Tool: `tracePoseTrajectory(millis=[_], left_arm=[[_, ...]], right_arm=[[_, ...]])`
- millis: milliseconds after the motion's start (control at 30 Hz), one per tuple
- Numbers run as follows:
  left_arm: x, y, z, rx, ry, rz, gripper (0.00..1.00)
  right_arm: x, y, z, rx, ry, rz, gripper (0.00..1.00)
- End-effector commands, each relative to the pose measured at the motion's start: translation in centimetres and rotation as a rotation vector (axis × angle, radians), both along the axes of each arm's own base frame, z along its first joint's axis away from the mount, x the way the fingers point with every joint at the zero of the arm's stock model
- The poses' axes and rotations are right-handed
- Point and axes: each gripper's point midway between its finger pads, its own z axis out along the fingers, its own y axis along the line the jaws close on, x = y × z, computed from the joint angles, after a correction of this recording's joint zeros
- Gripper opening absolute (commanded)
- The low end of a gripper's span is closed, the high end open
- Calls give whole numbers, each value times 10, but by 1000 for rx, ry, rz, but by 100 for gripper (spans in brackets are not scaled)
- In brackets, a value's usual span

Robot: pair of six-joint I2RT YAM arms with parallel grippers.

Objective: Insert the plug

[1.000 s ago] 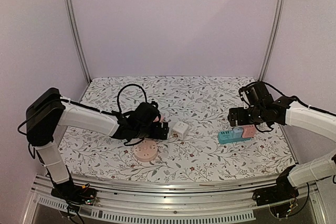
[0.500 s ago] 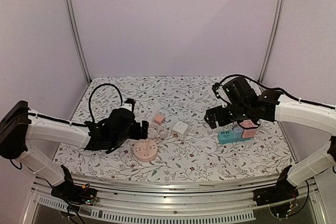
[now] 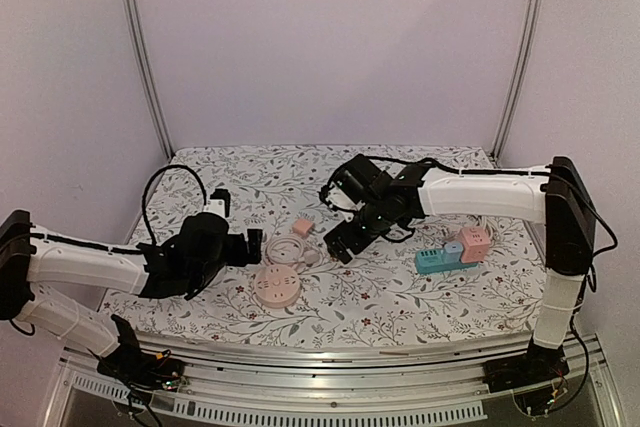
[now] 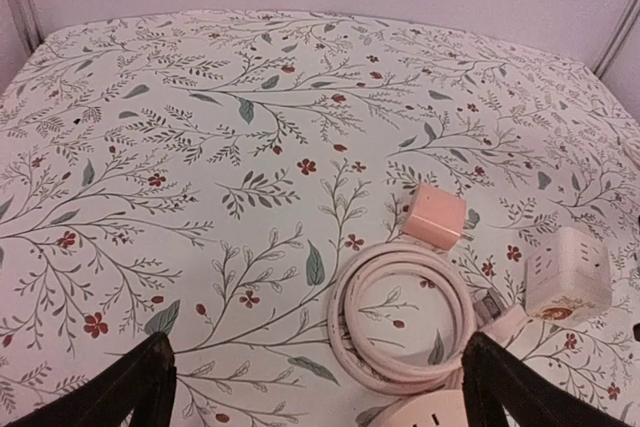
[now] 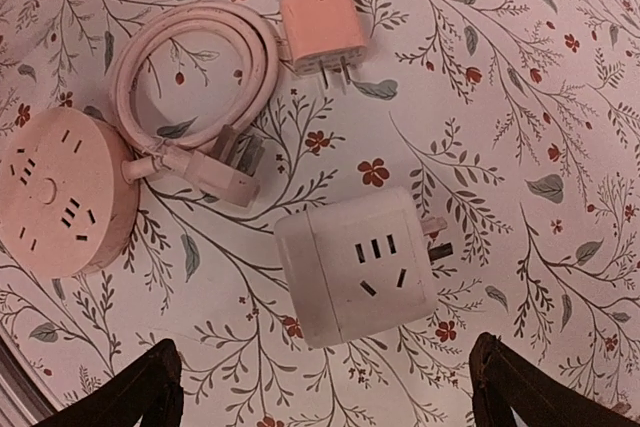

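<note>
A round pink power strip (image 3: 276,288) lies near the front, its pink cord coiled (image 5: 195,57) behind it. The cord's flat plug (image 5: 215,175) rests on the cloth beside the coil. A pink charger (image 5: 322,29) with two prongs lies past the coil. A white cube socket (image 5: 355,265), prongs on its side, lies directly below my right gripper (image 5: 330,392), which hangs open over it; the top view hides the cube under that gripper (image 3: 343,242). My left gripper (image 3: 245,247) is open, empty, left of the coil (image 4: 400,312), apart from it.
A teal power strip (image 3: 440,260) with a pink cube (image 3: 475,243) and a blue one on it sits at the right. Metal posts (image 3: 140,57) and walls close the back and sides. The floral tablecloth (image 4: 200,147) is bare at the left.
The left arm has pulled back to the left, away from the pink strip and cube. The right arm has swung left from the teal strip to over the white cube.
</note>
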Motion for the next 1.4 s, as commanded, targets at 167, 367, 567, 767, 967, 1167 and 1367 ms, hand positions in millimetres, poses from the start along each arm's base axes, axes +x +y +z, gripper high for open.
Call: tracePoseTrajectory(millis=[167, 367, 567, 767, 967, 1167, 1367], left_arm=[[2, 5, 2, -15, -20, -3, 99], [2, 3, 1, -21, -20, -13, 99], [3, 1, -1, -18, -20, -22, 99], [2, -2, 0, -26, -28, -41, 98], [2, -3, 1, -22, -36, -48, 98], [1, -5, 2, -23, -40, -68, 98], [-1, -13, 6, -28, -65, -125, 98]], right_arm=[[4, 7, -38, -161, 45, 122, 97], [13, 3, -46, -188, 43, 110, 95], [20, 1, -57, -190, 69, 144, 92], [31, 2, -64, -188, 75, 151, 90], [28, 6, -65, -149, 111, 177, 64], [22, 9, -62, -113, 139, 176, 38], [21, 7, -51, -84, 140, 130, 27]])
